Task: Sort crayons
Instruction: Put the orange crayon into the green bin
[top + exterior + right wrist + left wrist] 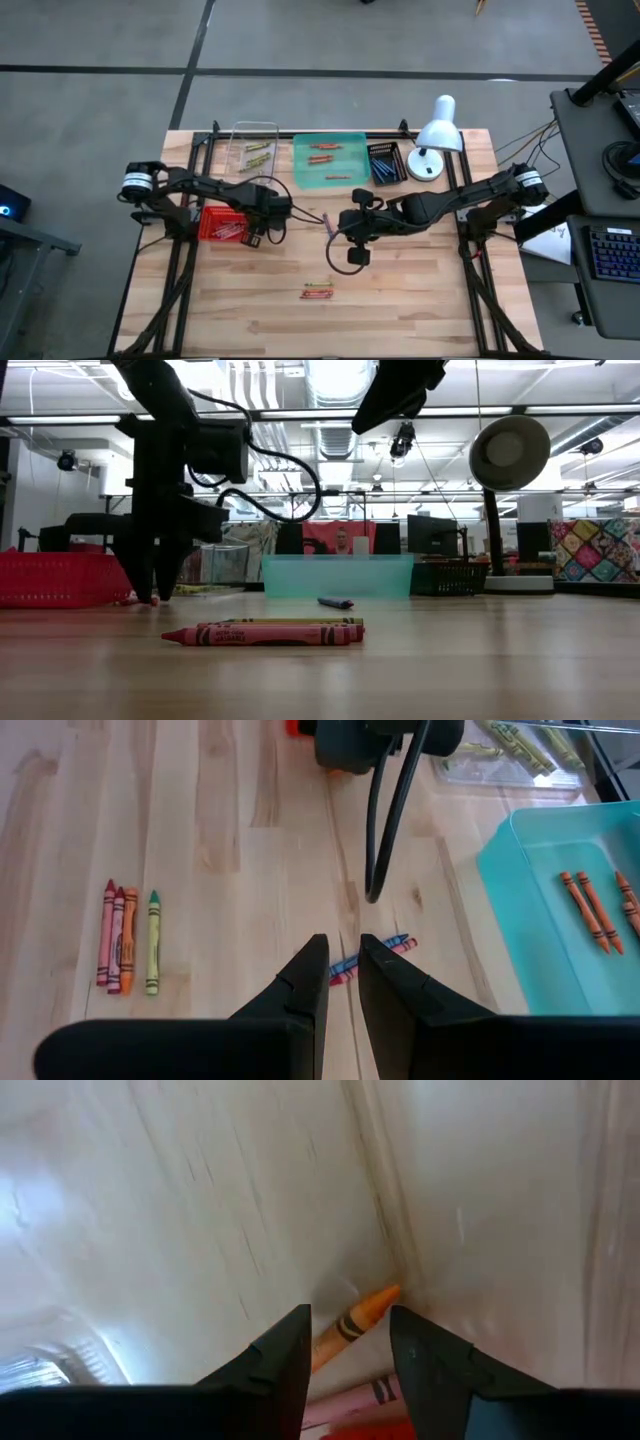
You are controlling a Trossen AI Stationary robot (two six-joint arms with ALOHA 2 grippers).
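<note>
The orange crayon [357, 1322] between the left pincer's [350, 1342] fingers shows only its tip end; the rest is cut off below, as is a pink crayon [352, 1402] beside it. From above, that pincer hides both. The red basket [222, 224] is partly covered by the left arm.

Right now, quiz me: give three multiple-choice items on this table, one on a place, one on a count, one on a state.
1. The sorted orange crayons lie in: A the teal tray; B the clear tray; C the red basket.
2. The loose crayons side by side on bare wood number: A two; B four; C seven.
3. The left gripper is: A clamped on a blue crayon; B shut, empty; C open.
Key: A, they show inside the teal walls; B, four sticks lie together; C, its fingers stand apart about an orange crayon.
</note>
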